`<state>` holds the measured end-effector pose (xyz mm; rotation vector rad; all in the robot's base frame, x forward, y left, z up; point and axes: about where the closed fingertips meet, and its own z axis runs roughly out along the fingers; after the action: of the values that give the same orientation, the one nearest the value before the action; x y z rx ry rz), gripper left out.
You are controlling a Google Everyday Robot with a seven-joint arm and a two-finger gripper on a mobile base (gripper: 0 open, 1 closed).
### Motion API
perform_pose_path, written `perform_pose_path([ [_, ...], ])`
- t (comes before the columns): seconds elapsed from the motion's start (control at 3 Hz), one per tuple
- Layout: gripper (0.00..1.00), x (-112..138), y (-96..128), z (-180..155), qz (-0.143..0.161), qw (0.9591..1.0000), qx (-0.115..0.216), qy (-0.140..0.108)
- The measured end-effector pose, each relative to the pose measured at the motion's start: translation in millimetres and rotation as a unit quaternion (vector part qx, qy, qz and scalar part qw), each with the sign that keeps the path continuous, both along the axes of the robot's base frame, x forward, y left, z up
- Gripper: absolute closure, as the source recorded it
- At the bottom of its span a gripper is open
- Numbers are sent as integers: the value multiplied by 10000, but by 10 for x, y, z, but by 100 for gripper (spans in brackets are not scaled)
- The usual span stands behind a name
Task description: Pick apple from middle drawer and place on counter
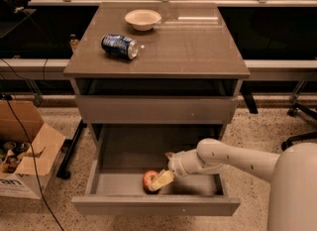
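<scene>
One pair of jaws, pale yellow at the tip, sat low inside the open middle drawer (153,206), close to its front wall. They hung at the end of a white arm (233,159) that stretched in from the right. The jaws were wide open, not closed on anything.

Directly left of the jaws, and touching or just overlapped by their tip, the apple (148,177) rested on the drawer floor near the front. It looked round, with no clear long axis, red with a paler streak. Which way its stem pointed could not be made out.

Above the jaws, a plain drawer front (156,109) was shut, with a dark gap over it under the slab.

Higher and farther back from the jaws lay the worktop (193,46), glossy and grey-brown. On it, up and to the left of the jaws, a blue soda can (119,46) lay on its side. Its long axis ran roughly left to right, its silver end turned to the right and a little forward. Beyond the can, near the back edge, stood a small cream bowl (142,19), upright.

Far left of the jaws, on the speckled floor, an open cardboard box (27,148) sat well apart from the cabinet.
</scene>
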<state>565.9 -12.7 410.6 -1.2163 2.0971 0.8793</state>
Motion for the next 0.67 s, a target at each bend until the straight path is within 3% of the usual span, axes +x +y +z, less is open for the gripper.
perform_pose_path([
  [0.67, 0, -33, 60, -250, -298, 9994, -21, 156],
])
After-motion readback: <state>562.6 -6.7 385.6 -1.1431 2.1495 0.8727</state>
